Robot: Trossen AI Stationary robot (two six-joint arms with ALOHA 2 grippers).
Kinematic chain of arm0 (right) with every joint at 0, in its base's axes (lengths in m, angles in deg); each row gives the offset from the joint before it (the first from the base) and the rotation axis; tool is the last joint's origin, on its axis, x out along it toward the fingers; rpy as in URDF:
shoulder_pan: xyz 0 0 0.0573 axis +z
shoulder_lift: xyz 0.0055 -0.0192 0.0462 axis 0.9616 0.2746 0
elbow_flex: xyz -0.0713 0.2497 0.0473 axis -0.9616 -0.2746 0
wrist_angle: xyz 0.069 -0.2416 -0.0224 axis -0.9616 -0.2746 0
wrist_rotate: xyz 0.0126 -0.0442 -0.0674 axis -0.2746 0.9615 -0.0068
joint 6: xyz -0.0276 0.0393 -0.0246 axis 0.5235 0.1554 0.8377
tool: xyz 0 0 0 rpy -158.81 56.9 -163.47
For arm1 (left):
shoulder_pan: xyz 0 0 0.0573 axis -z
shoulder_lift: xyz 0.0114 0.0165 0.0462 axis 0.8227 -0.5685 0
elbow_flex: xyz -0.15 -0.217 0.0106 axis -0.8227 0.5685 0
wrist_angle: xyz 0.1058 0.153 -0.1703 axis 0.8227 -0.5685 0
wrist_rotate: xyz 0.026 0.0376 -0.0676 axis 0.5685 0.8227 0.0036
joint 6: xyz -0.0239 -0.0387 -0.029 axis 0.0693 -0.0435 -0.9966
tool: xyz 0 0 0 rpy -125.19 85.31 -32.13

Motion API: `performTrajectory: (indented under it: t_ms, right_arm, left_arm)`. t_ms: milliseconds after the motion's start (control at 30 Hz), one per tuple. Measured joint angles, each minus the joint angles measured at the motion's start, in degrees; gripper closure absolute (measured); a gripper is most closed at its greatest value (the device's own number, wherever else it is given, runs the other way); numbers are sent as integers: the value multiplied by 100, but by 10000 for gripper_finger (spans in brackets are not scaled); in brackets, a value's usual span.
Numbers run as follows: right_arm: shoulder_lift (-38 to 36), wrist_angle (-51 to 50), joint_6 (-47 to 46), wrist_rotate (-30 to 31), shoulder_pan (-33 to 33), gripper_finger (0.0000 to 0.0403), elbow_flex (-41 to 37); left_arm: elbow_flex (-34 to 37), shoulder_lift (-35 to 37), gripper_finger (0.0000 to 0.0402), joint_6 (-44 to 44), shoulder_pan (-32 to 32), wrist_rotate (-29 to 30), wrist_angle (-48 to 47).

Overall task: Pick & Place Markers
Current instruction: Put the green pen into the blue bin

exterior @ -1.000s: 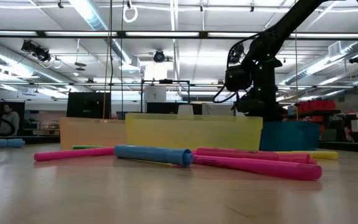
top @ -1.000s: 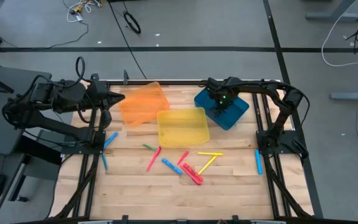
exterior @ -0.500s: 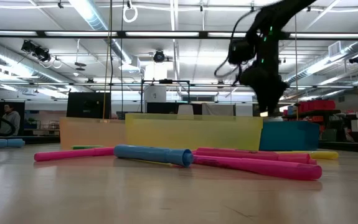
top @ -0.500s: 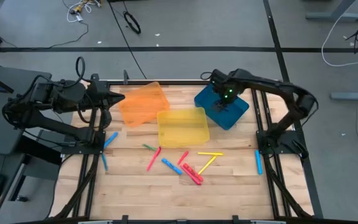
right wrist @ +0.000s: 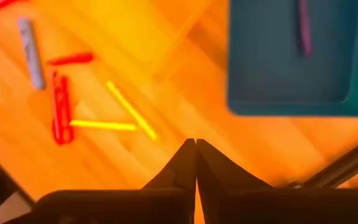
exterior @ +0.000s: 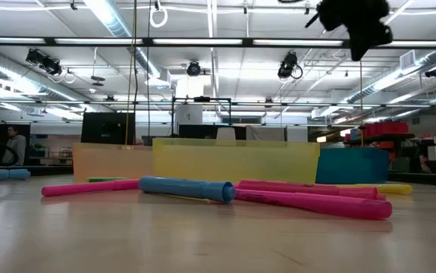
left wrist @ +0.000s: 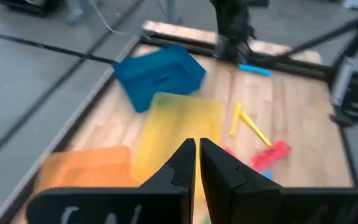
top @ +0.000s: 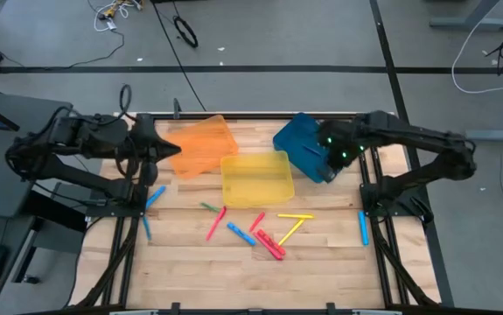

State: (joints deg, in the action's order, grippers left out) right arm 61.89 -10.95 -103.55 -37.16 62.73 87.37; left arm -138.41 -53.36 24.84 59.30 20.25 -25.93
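Note:
Several markers lie flat on the wooden table near its middle: blue (top: 240, 234), red (top: 270, 245), yellow (top: 295, 216) and green (top: 207, 207). Another blue marker (top: 363, 226) lies by the right rail. A purple marker (right wrist: 304, 28) lies inside the blue tray (top: 299, 144). My right gripper (top: 328, 162) hangs shut and empty above the blue tray's right side, high in the low view (exterior: 354, 26). My left gripper (top: 177, 149) is shut and empty over the left edge of the orange tray (top: 203, 144).
A yellow tray (top: 256, 178) stands between the orange and blue trays at the table's far half. Two blue markers (top: 153, 197) lie by the left rail. Black frame rails run along the left and right sides of the table. Bare wood shows along the near edge.
My right gripper has risen out of the blue tray and drawn back toward the table's right edge. My left gripper has shifted a little toward the near edge. The markers and trays have stayed in place.

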Motion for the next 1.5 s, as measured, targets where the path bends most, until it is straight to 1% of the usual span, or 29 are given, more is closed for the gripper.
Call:
performTrajectory:
  t_ms: [167, 267, 333, 433, 567, 767, 900, 967, 1067, 1200, 1367, 1433, 1500]
  right_arm:
    - [-74, 30, -517, 173, 628, 399, -26]
    - [-76, 75, -651, 208, 800, 397, -28]
    - [-76, 96, -725, 215, 879, 398, -28]
    - [-76, 94, -755, 232, 967, 400, -28]
    - [-76, 139, -753, 259, 1054, 400, -28]
    - [-74, 220, -753, 315, 1071, 400, -30]
    - [-74, 224, -753, 315, 1071, 400, -32]
    - [-74, 244, -753, 315, 1071, 399, -32]
    - [-74, 282, -753, 316, 1071, 399, -32]
    - [-74, 340, -733, 318, 1071, 399, -32]
    - [-74, 369, -661, 318, 1068, 399, -32]
    - [-74, 369, -650, 319, 1068, 399, -32]
    - [-74, 369, -650, 318, 1068, 399, -32]
  left_arm:
    - [-2, -436, 374, 223, 4, -964, -305]
    - [-2, -796, 374, 428, 7, -1549, -348]
    - [-2, -1032, 374, 531, 7, -1788, -348]
    - [-2, -1378, 374, 665, 4, -1835, -421]
    - [-2, -1846, 374, 965, -4, -1817, -870]
    - [3, -2702, 374, 1859, 0, -1970, -1490]
    - [3, -3031, 368, 2303, -2, -1973, -1541]
    - [3, -3102, 355, 2413, -6, -1972, -1551]
    - [63, -3151, 323, 2427, -104, -1971, -1512]
    - [395, -3125, 264, 2425, -276, -2053, -1284]
    - [820, -3134, 190, 2448, -319, -2077, -1002]
    - [983, -3134, 169, 2583, -304, -2073, -918]
    - [1194, -3134, 159, 2661, -265, -1956, -707]
